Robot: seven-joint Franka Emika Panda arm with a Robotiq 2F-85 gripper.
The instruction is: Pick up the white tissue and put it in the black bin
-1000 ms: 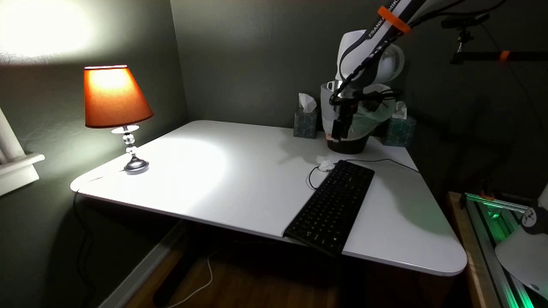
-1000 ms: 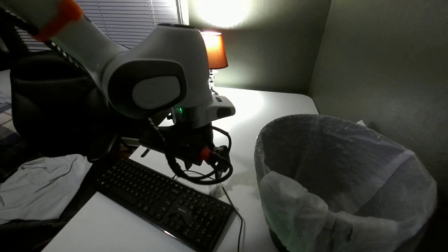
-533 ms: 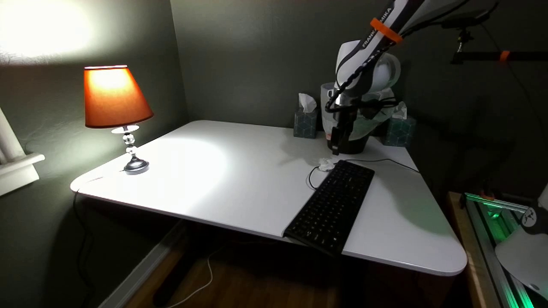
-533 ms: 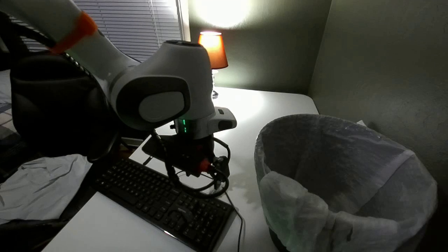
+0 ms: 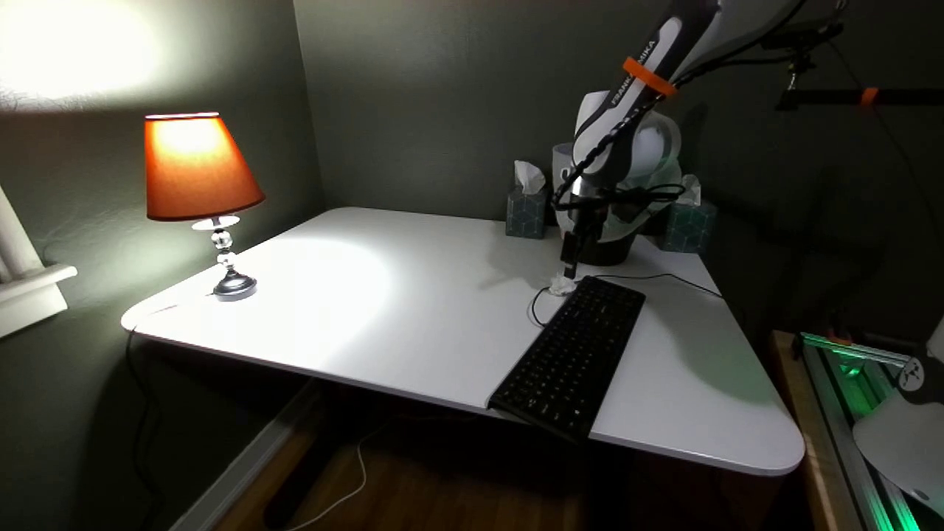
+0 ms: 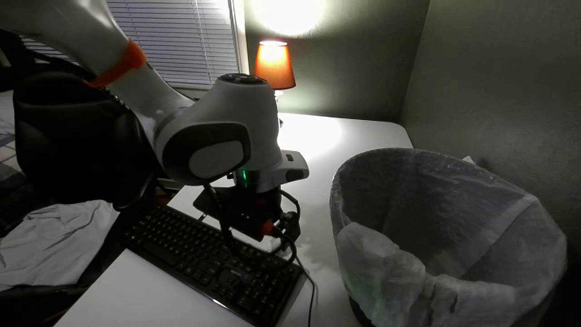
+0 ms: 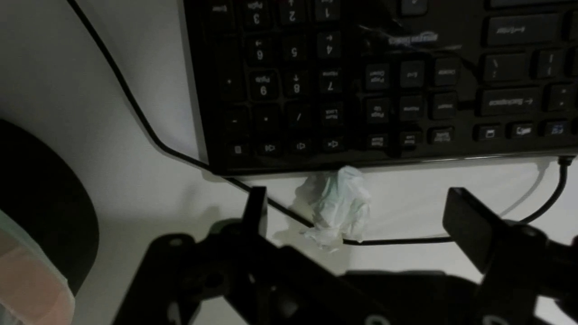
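The crumpled white tissue [image 7: 343, 205] lies on the desk over a thin black cable, against the keyboard's long edge; it also shows in both exterior views [image 5: 561, 286] [image 6: 275, 245], partly hidden by the gripper. My gripper [image 7: 356, 198] is open and empty, its two fingers either side of the tissue in the wrist view, the tissue closer to the left finger. In an exterior view, the gripper [image 5: 569, 270] points down just above the tissue. The black bin [image 5: 606, 253] with its white liner [image 6: 386, 268] stands beside the arm; its dark base [image 7: 40, 189] shows at the wrist view's left edge.
A black keyboard [image 5: 579, 346] lies beside the tissue and overhangs the front edge of the white desk [image 5: 435, 324]. Tissue boxes [image 5: 525, 215] [image 5: 690, 226] stand either side of the bin. An orange lamp [image 5: 199, 169] stands at the far end. The cable [image 7: 149, 131] runs round the keyboard's corner.
The arm and gripper have moved down, bringing the fingers close to the tissue. The tissue, keyboard and bin have not moved.
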